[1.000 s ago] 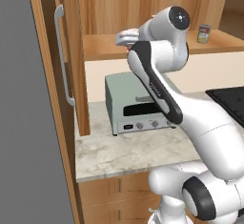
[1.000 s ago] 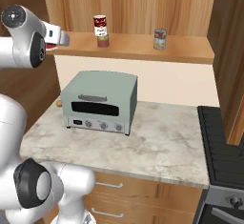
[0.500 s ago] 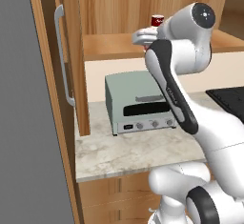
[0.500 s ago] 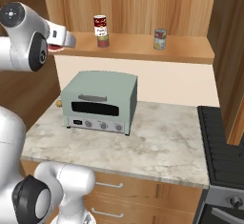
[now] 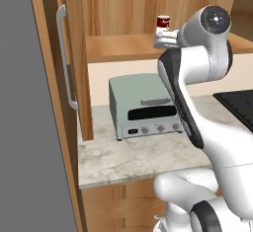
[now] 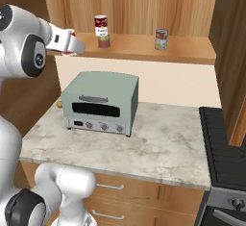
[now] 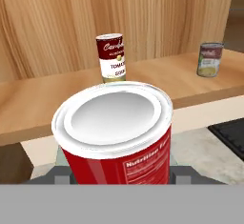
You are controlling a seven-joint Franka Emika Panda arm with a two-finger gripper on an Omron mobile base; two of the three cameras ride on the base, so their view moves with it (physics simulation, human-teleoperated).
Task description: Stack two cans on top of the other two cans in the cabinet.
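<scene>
- So the gripper [image 7: 121, 182] is clamped on a red can with silver rims [image 7: 116, 132]; in the hand view that can sits huge at bottom centre, silver lid up, and only the grey finger bases peek out on either side of it at the bottom edge.
- In the right base view you can just see the red can [image 6: 72, 47] as a bit of red at the end of the hand [image 6: 61, 40], upper left of the frame, level with the front lip of the shelf [image 6: 144, 52].
- Further back on the shelf, the red-and-white can [image 6: 101, 26] is already sitting on top of a greenish-grey can [image 6: 104, 41], upper centre-left of that view.
- The other greenish-grey can [image 6: 161, 39] stands alone, well apart to the right on the same shelf, nothing on it.
- In the left base view the red-and-white can shows at the top centre, right beside the arm's wrist.
- Versus a second ago: the hand has swung across the left base view toward that stacked pair, grip unchanged.
- The cabinet door [image 5: 69, 68] with its grey bar handle [image 5: 65, 58] stands open at the left of the left base view.
- The toaster oven [image 6: 100, 102] sits on the marble counter [image 6: 158, 148] under the shelf.
</scene>
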